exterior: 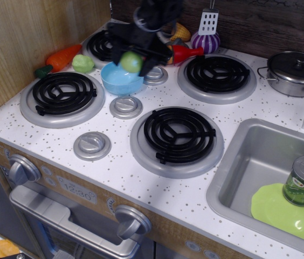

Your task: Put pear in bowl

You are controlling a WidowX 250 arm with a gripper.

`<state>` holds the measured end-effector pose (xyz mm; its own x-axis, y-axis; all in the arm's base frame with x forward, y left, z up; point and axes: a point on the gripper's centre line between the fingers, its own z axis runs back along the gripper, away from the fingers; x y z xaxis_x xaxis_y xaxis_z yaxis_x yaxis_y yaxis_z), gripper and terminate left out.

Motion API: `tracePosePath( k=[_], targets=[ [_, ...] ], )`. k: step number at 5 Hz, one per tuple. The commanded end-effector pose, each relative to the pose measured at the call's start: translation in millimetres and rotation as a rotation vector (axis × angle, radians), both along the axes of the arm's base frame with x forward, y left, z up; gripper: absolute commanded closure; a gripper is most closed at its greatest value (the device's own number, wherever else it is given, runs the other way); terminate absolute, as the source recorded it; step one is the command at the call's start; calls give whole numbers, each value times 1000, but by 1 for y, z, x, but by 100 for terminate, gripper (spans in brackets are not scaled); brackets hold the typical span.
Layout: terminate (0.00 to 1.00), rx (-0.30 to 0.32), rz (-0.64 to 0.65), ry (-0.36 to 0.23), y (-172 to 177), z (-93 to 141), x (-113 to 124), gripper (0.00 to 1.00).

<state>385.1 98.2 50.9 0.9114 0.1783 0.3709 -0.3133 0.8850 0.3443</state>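
My pincer (132, 60) pinches the pear (131, 62), holding it in the air just above the bowl (121, 80), over the bowl's far-right part rather than its middle. The drop I judge next is straight down, perhaps nudged toward the bowl's near-left; I cannot tell the pear's long axis from here. Around the bowl there is little room: a knob (156, 76) touches its right rim, the bottle (184, 52) lies behind-right, the lumpy vegetable (83, 63) left.
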Motion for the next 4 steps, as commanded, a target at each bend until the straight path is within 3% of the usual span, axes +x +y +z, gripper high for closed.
tracePosePath(
  k=[1,3,4],
  targets=[
    [0,27,-49,-144,25,22,5,0],
    [0,27,-49,-144,25,22,5,0],
    [100,27,-49,-144,25,22,5,0]
  ],
)
